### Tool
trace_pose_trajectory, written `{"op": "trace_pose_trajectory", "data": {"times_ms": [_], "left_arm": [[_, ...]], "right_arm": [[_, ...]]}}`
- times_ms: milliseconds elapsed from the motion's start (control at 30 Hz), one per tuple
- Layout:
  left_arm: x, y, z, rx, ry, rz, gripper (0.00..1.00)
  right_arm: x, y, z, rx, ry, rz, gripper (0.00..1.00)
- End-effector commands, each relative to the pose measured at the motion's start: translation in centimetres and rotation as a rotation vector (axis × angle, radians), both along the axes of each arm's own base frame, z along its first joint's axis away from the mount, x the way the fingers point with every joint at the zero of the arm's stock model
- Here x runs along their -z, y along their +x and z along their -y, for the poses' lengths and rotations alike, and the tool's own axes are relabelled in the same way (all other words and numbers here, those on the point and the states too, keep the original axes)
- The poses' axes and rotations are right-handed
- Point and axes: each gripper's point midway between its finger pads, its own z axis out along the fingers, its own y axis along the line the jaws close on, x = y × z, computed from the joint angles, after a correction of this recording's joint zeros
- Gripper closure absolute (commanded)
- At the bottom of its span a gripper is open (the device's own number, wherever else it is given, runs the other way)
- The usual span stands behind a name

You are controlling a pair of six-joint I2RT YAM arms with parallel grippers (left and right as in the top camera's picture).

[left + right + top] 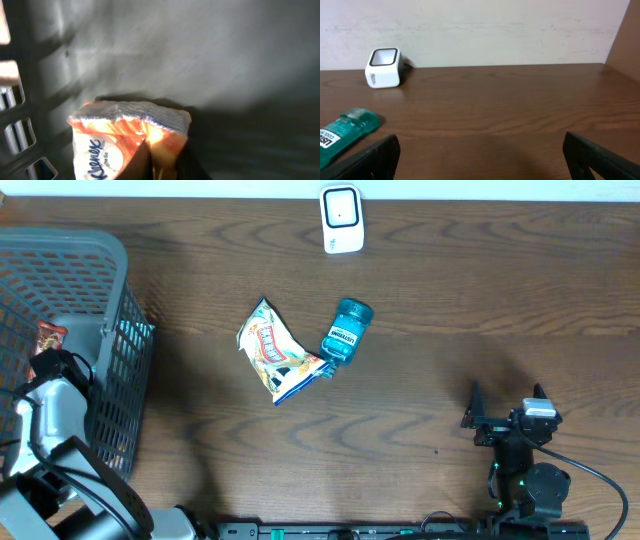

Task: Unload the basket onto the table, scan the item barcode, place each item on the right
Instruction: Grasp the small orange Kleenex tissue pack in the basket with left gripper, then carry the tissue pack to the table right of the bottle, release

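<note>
**Picking the item out of the basket**
The left gripper (150, 161) is clamped on a tissue pack (115, 132) inside the basket (90, 260), and the right gripper (481, 150) hangs open over the table. The next move likely calls for lifting the pack clear and turning its barcode toward the white scanner (342, 220).

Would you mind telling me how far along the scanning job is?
Done: the snack bag and mouthwash bottle lie out on the table. In hand: the left gripper, inside the basket, is shut on a tissue pack. Left: presenting it to the scanner; right gripper open.
</note>
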Motion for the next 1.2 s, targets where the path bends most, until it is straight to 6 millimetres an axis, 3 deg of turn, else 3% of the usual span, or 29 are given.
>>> {"op": "trace_pose_trajectory", "data": {"times_ms": [0,100,233,400,533,600,700,800,967,1033,1167], "left_arm": [[1.8,0.8,0.9,0.009,-0.049,0.021,0.93],[-0.9,3.3,-0.3,0.076,-0.016,0.117,0.93],[-6.8,6.5,-2.6,0.137,0.099,0.253,0.93],[-16.9,9.1,-4.4,0.162,0.291,0.481,0.93],[-25.0,9.3,-3.8,0.179,0.427,0.691,0.93],[-28.4,9.6,-2.1,0.225,0.439,0.834,0.93],[-32.7,10.2,2.4,0.362,0.379,1.058,0.93],[-35.0,10.8,7.4,0.517,0.295,1.189,0.93],[-35.0,12.5,15.8,0.834,0.174,1.219,0.93],[-34.0,13.5,19.2,0.991,0.138,1.188,0.93],[-30.1,15.9,25.9,1.294,0.113,1.051,0.93]], "right_arm": [[0.2,0.0,-0.3,-0.012,0.014,-0.005,0.01],[0.2,0.0,-0.3,-0.012,0.014,-0.005,0.01],[0.2,0.0,-0.3,-0.012,0.014,-0.005,0.01],[0.2,0.0,-0.3,-0.012,0.014,-0.005,0.01],[0.2,0.0,-0.3,-0.012,0.014,-0.005,0.01],[0.2,0.0,-0.3,-0.012,0.015,-0.005,0.01],[0.2,0.0,-0.3,-0.012,0.014,-0.005,0.01],[0.2,0.0,-0.3,-0.012,0.014,-0.005,0.01],[0.2,0.0,-0.3,-0.012,0.014,-0.005,0.01],[0.2,0.0,-0.3,-0.012,0.014,-0.005,0.01],[0.2,0.0,-0.3,-0.012,0.014,-0.005,0.01]]}}
